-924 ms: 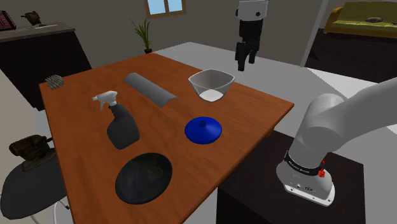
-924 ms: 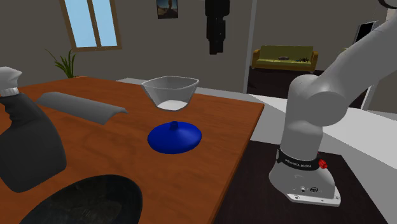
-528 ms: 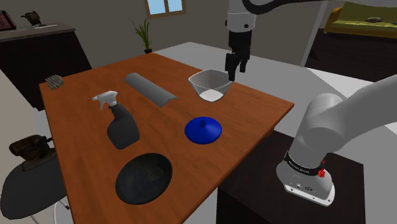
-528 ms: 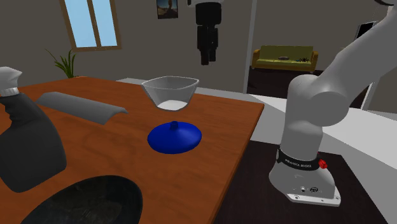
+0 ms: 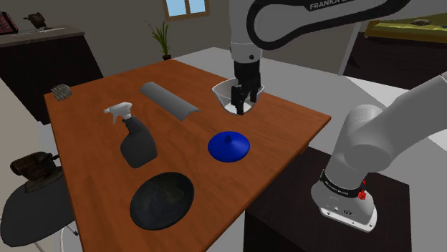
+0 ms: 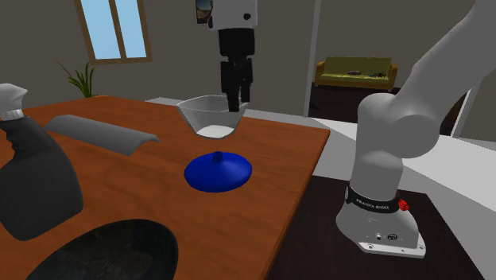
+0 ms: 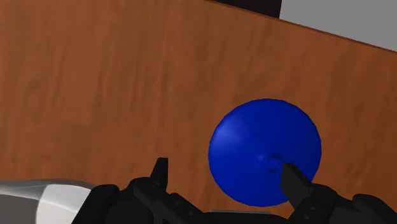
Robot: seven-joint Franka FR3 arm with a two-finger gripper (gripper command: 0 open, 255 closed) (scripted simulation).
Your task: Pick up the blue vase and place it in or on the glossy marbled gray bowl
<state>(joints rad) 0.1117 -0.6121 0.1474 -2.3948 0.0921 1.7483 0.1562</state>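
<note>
So the blue vase (image 5: 229, 146) is a squat, flat-bodied thing with a tiny neck poking up in the middle. It sits upright on the wooden table (image 5: 86, 150), touching nothing, on the side nearer the robot's stand. The pale see-through bowl (image 5: 223, 90) is near it on one side. The dark glossy marbled bowl (image 5: 162, 200) is further off on the other, and I'd guess that's the drop spot.

The gripper (image 5: 240, 109) hangs well above the table, to one side of the vase, pointing down. Its fingers are spread apart with nothing in them. In the wrist view the vase (image 7: 264, 151) sits off toward one finger, not centred between them.

My read is this is the approach step, nothing grabbed yet. To do it well I'd slide across until that little neck is dead centre between the fingers, then drop straight down. The body looks too wide and low to span, so the neck is probably the only real hold, and it's small, so a sloppy line-up could just shove the vase around.

The black spray bottle (image 5: 136, 139) and the grey curved piece (image 5: 169, 100) stand well apart from all this, so no worries there
</note>
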